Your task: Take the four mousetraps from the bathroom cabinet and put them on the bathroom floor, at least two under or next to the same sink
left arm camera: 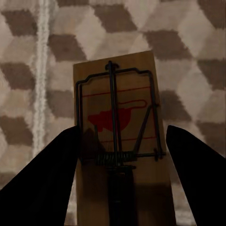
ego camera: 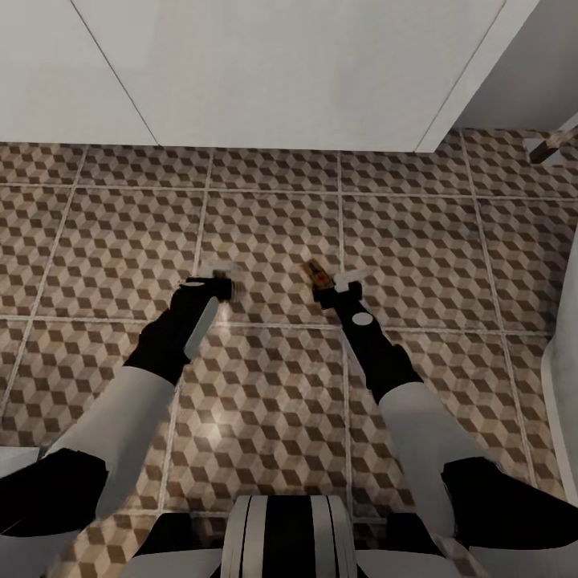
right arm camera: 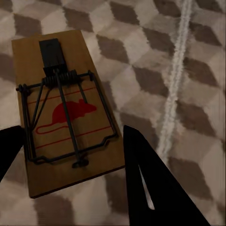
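In the left wrist view, the left claw (left arm camera: 120, 155) has its two dark fingers (left arm camera: 42, 188) on both sides of a mousetrap (left arm camera: 123, 141). The wooden board sits between them and its edges meet the fingers, so the claw is closed on this trap. The board carries a wire bar, a coil spring and a red mouse drawing. Behind it is the bathroom floor (left arm camera: 188, 56) with the cube pattern and one pale grout line.

In the right wrist view, the right claw (right arm camera: 70, 165) has its fingers (right arm camera: 150, 188) spread wide, one at each side of a second mousetrap (right arm camera: 66, 108). This trap is held between the fingers, above the tiles. A grout line runs near it.

In the head view, both arms reach down to the floor (ego camera: 417, 241). The left claw (ego camera: 215, 282) is low over the tiles, and the trap there is too blurred to make out. The right claw (ego camera: 341, 282) holds the small brown trap (ego camera: 318, 274). Beyond them, a white flat surface (ego camera: 281, 72) stands above the floor.
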`<state>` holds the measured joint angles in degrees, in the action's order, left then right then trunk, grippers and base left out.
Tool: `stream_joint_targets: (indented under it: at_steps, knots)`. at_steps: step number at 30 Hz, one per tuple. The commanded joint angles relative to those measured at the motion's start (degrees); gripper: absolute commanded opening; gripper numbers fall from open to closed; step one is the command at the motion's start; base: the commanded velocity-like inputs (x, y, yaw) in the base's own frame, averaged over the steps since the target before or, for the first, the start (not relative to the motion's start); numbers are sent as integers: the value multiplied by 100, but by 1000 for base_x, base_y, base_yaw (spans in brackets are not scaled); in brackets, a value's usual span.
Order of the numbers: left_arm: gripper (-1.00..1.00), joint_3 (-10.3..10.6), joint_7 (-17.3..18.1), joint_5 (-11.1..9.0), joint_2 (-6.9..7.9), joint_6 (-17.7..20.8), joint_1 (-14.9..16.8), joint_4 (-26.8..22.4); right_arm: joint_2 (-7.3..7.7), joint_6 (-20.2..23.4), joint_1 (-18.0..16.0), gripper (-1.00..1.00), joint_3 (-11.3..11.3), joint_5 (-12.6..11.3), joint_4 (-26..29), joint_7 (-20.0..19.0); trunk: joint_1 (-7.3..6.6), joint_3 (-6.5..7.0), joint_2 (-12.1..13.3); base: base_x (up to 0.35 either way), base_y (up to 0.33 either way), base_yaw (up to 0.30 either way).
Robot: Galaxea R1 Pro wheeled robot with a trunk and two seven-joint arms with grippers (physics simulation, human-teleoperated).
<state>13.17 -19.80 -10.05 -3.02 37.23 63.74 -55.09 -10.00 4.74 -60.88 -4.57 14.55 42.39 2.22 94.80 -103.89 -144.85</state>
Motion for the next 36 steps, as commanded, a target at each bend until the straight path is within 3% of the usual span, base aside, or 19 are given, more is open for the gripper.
stream_joint_targets:
  at_steps: [1, 8, 15, 21, 29, 36]
  knots:
    - [-100, -92, -50, -67, 3, 78, 138, 163, 0, 146, -27, -100, -9, 71, 2, 78, -1, -3, -1, 0, 0, 0]
    - [-100, -276, -50, -46, 36, 159, 573, 492, 0, 460, -245, -100, -14, 170, -10, 268, -1, -3, -1, 0, 0, 0]
    - [-100, -237, 132, -59, 271, 160, 619, -286, 0, 464, -290, -100, -131, 189, 47, 294, -1, -3, -1, 0, 0, 0]
    - [-100, -213, 568, -51, 315, 187, 549, -906, 0, 464, -293, -100, -325, 197, 329, 315, -1, -3, -1, 0, 0, 0]
    - [-100, -210, 626, -42, 320, 198, 190, -1347, 0, 499, -282, -100, -351, 199, 715, 322, -1, -3, -1, 0, 0, 0]
    - [-100, -203, 627, -41, 320, 197, 129, -1488, 0, 502, -270, -100, -351, 206, 757, 323, -1, -3, -1, 0, 0, 0]
